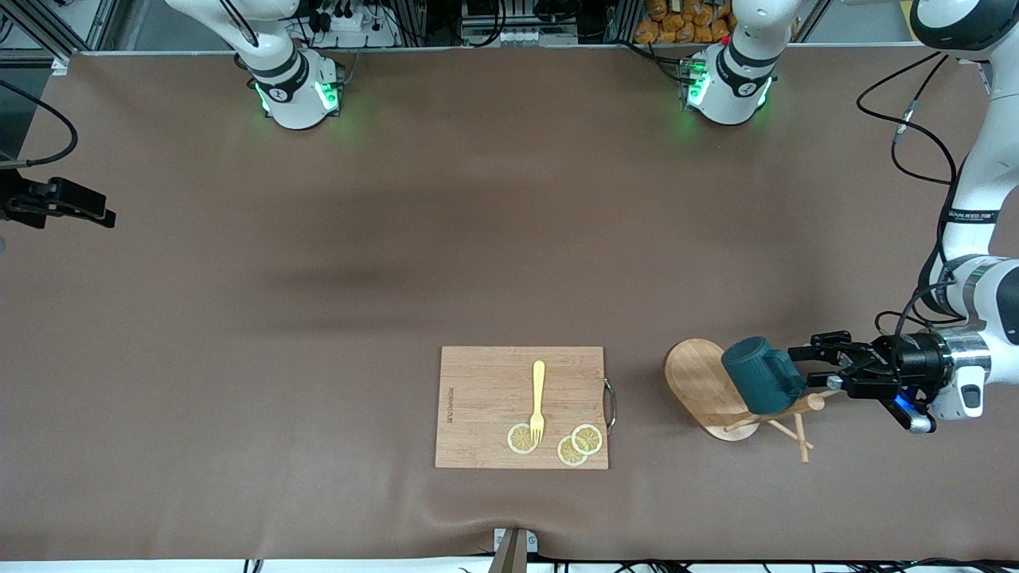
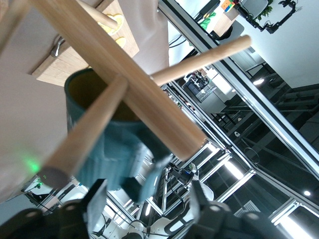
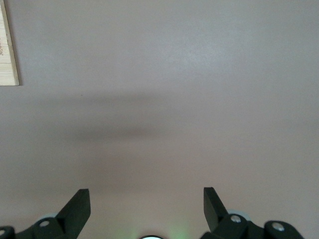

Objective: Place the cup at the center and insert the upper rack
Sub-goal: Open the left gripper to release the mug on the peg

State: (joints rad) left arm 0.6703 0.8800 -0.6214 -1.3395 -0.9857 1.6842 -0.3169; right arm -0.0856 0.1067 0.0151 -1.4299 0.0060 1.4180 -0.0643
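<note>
The upper rack (image 1: 699, 382), a light wooden mug tree, stands upright at the left arm's end of the table, its pegs (image 1: 796, 436) well above the cloth. The dark teal cup (image 1: 760, 374) sits on the rack near the post's top. In the left wrist view a peg (image 2: 84, 134) runs into the cup (image 2: 107, 154) beside the post (image 2: 124, 84). My left gripper (image 1: 806, 368) is level with the cup, open, and the cup's handle (image 2: 152, 174) lies between its fingers without touching them. My right gripper (image 3: 147, 201) hangs open over bare table, holding nothing.
A rectangular wooden cutting board (image 1: 486, 398) lies toward the middle, near the front camera's edge, with a yellow fork (image 1: 538, 402) and lemon slices (image 1: 521, 438) on it. Its corner (image 3: 7, 45) shows in the right wrist view. My black right gripper (image 1: 56, 203) juts in at the right arm's end.
</note>
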